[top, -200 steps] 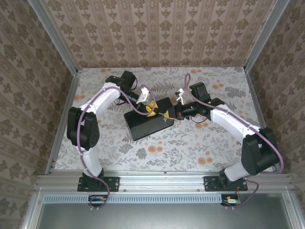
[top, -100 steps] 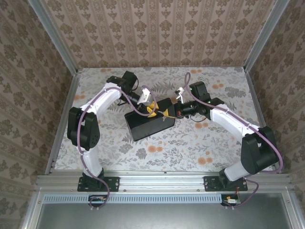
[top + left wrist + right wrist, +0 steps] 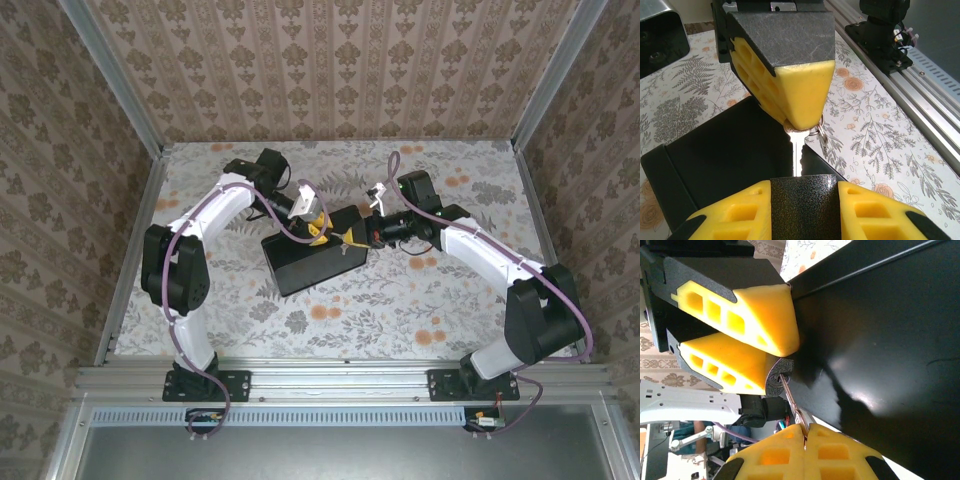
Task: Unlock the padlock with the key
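Left wrist, key (image 3: 798,156) vertical, tip toward padlock (image 3: 803,199)

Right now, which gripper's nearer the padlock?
Left. The left gripper clamps the padlock itself. The right gripper stays apart from it, shut on the head of the key, whose blade reaches the padlock.

Silvery key (image 3: 797,157) against a glossy black box (image 3: 305,265); pale cloth (image 3: 400,300) printed with grey ferns and orange flowers; beige wallpaper (image 3: 330,70) bearing brown damask motifs.
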`<state>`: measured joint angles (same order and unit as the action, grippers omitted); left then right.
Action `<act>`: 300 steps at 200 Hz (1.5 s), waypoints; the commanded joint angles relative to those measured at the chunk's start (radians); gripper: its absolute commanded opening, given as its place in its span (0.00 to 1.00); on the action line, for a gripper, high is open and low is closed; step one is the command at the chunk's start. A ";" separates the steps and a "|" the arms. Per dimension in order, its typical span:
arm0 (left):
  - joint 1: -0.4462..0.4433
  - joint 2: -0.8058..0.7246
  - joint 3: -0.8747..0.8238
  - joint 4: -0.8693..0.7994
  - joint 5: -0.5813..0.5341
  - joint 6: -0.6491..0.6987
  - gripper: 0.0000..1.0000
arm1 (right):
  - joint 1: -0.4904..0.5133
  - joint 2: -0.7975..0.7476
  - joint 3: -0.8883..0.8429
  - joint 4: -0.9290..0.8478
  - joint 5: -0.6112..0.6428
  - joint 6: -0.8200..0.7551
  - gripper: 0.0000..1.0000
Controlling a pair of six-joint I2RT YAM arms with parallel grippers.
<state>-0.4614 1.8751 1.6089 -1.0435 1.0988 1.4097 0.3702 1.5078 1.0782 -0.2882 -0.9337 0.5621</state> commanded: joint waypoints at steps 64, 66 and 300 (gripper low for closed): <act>-0.025 0.003 0.018 0.028 0.020 0.018 0.25 | 0.015 0.034 -0.002 0.134 -0.152 0.112 0.00; -0.025 0.004 0.019 0.028 0.018 0.018 0.25 | 0.016 0.034 -0.007 0.147 -0.157 0.121 0.00; -0.017 -0.002 0.008 -0.096 0.035 0.235 0.25 | -0.001 0.008 -0.096 0.245 -0.268 0.209 0.00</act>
<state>-0.4690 1.8748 1.6108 -1.1011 1.0843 1.5867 0.3405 1.5501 0.9852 -0.0856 -1.1679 0.7853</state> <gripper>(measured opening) 0.291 0.054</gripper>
